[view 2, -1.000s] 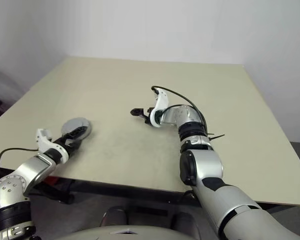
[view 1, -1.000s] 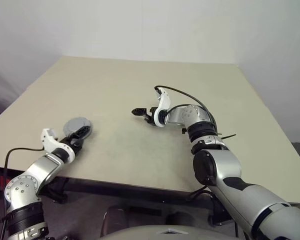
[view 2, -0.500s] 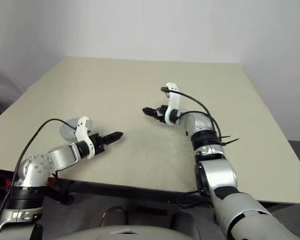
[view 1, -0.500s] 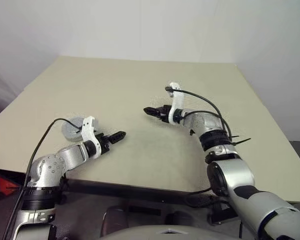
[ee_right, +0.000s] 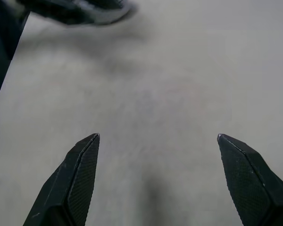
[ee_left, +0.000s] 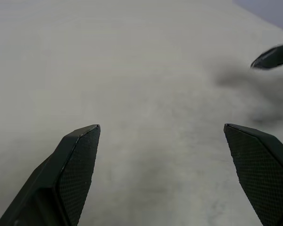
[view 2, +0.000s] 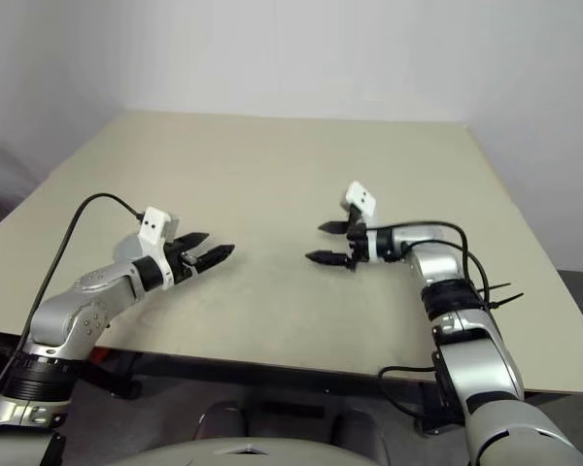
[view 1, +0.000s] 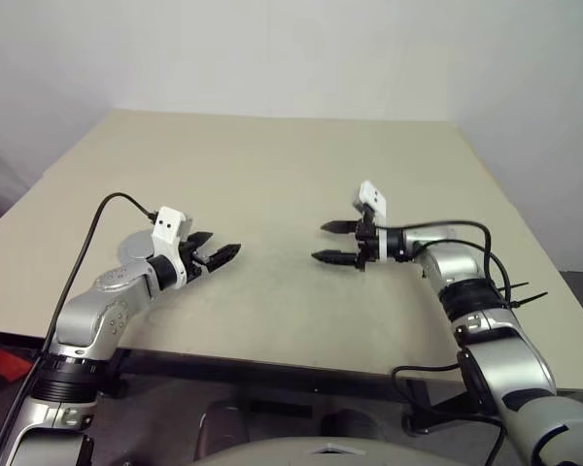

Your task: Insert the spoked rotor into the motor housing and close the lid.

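Note:
My left gripper [view 1: 221, 249] hovers open and empty over the table's [view 1: 272, 175] front left, pointing right. Facing it from the right, my right gripper [view 1: 325, 243] is open and empty too, one finger above the other. In the left wrist view both left fingers [ee_left: 78, 162] frame bare tabletop, with a right fingertip [ee_left: 273, 55] beyond. A grey round metal piece [view 1: 129, 249] peeks from behind my left wrist; I cannot tell whether it is the lid or the motor housing. The spoked rotor is out of view.
The beige table's front edge [view 1: 272, 357] runs just below both arms. A black cable [view 1: 87, 243] loops up from my left wrist and another trails off my right forearm [view 1: 466, 233]. Pale walls stand behind the table.
My left gripper left the grey round piece, rolled and swung right toward the middle. My right gripper drew back to the right and rolled, so its fingers now stand one above the other.

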Motion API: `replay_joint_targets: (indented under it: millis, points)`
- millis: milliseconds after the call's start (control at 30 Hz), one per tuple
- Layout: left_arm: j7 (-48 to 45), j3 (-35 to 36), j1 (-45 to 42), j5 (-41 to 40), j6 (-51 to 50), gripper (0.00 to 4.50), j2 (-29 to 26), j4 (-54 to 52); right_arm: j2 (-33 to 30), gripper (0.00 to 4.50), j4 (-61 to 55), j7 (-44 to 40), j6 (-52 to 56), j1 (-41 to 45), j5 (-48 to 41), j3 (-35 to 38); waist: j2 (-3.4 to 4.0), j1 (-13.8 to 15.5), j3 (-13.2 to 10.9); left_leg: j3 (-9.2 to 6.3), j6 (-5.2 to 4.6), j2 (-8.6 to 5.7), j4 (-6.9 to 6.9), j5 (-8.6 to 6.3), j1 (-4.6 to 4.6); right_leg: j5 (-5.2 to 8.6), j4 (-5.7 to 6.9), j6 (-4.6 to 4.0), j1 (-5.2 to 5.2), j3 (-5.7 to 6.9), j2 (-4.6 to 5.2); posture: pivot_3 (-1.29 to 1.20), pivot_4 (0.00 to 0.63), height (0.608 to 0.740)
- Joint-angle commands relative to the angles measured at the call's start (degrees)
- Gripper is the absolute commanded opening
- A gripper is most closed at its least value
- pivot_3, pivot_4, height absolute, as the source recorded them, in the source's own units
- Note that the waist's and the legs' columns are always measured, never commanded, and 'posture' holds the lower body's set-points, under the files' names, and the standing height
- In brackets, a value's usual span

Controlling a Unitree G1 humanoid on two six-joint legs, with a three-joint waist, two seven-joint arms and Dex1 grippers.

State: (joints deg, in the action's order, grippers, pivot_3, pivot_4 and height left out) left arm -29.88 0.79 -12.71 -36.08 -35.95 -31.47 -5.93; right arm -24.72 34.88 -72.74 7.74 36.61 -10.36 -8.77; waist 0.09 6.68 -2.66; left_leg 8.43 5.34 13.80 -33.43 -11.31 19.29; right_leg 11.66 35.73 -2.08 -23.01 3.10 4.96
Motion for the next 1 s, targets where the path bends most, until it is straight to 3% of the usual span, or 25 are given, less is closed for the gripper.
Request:
replay_joint_targets:
  millis: [33, 267, 467, 700, 1000]
  points:
    - [-1.42, 1.91, -0.24, 0.63, 1.07, 4.47, 0.52, -1.60, -0.08, 4.50, -1.30, -0.54, -3.74, 1.04, -0.84, 1.47, 0.00, -0.51, 0.00, 0.01, -0.09, 0.00, 0.00, -0.03, -0.02, 0.00, 0.01, -0.01, 0.00, 0.00, 0.00, 0.00, 0.000, 0.740]
    - [-2.30, 2.63, 0.17, 1.46, 0.45, 4.47, 1.45, -1.75, 0.83, 4.50, 1.42, -0.39, -1.50, 3.51, -1.86, 2.89, 0.00, -1.25, 0.00, 0.00, -0.29, 0.00, 0.00, -0.04, -0.03, -0.03, 0.02, -0.05, 0.02, 0.00, 0.00, 0.00, 0.000, 0.740]
    - [-2.20, 3.78, 0.32, 1.74, 0.08, 4.47, 1.88, -1.88, 2.82, 4.50, 1.03, 5.72, -6.34, 3.65, -1.04, 4.43, 0.00, -1.23, 0.00, 0.01, -0.35, 0.00, 0.00, -0.07, -0.01, -0.02, -0.01, -0.06, 0.00, 0.00, 0.00, 0.00, 0.000, 0.740]
    - [-1.99, 5.04, 0.39, 1.98, 0.27, 4.47, 3.29, -1.79, 2.61, 4.50, -3.37, 2.41, 4.69, 4.18, -5.65, 5.12, 0.01, -1.29, 0.00, 0.00, -0.35, 0.00, 0.01, -0.07, -0.02, -0.02, -0.01, -0.06, 0.01, 0.00, -0.01, 0.00, 0.000, 0.740]
    - [-1.99, 5.75, 1.14, 2.27, -0.61, 4.47, 4.38, -2.56, 2.13, 4.50, -6.97, 2.94, 7.37, 3.40, -6.00, 4.97, 0.01, -1.24, 0.00, 0.01, -0.37, 0.00, 0.01, -0.08, -0.02, -0.02, -0.02, -0.06, 0.00, 0.00, 0.00, 0.00, 0.000, 0.740]
